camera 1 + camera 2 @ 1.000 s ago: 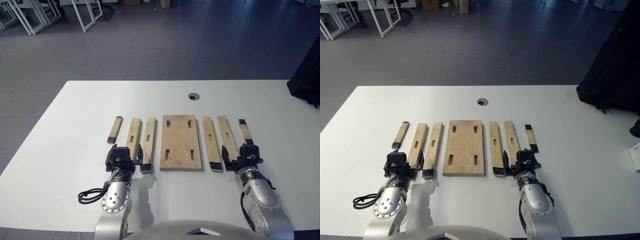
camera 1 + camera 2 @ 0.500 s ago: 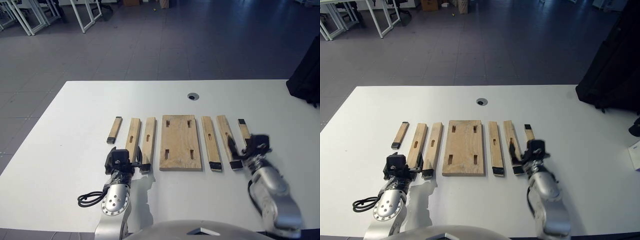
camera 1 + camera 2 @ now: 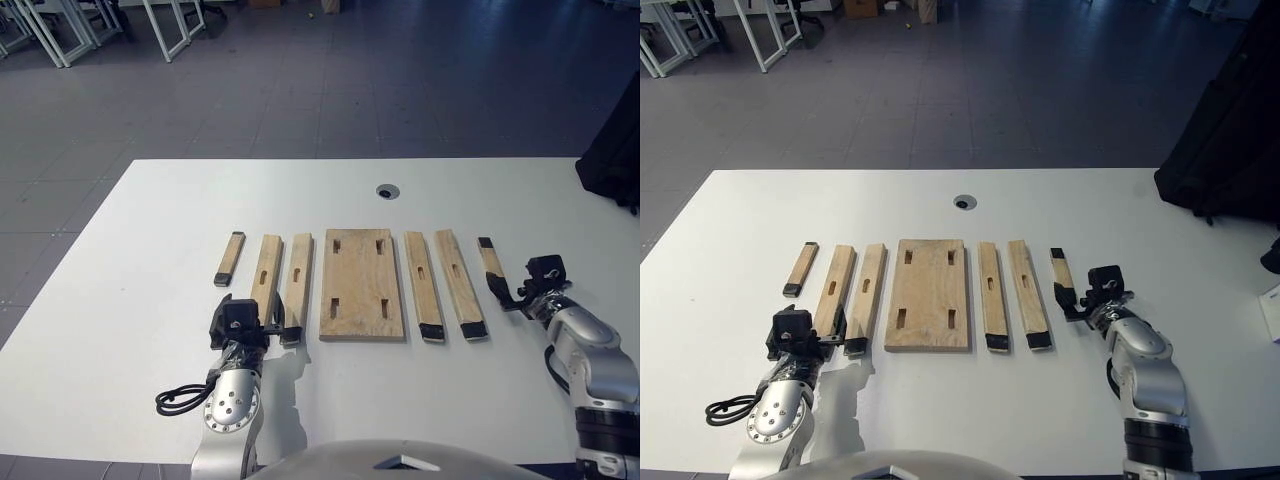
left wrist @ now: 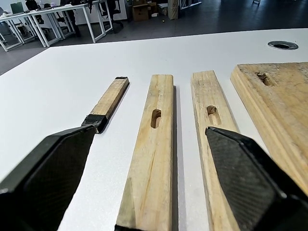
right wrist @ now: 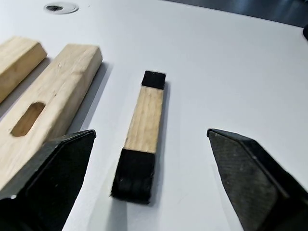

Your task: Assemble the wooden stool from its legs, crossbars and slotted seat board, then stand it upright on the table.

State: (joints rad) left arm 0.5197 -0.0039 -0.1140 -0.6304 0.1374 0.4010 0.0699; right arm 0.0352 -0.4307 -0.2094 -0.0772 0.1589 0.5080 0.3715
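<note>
Between the widely spread fingers [image 5: 50,178] of the right gripper [image 3: 1085,292] lies the near black-capped end of the right crossbar [image 5: 144,120], with a gap on each side. The fingers [image 4: 48,173] of the left gripper [image 3: 245,318] are equally spread and hold nothing, with the near end of the outer left leg [image 4: 153,159] between them. The slotted seat board [image 3: 361,284] lies flat at mid-worktop [image 3: 150,250], between the two pairs of legs.
</note>
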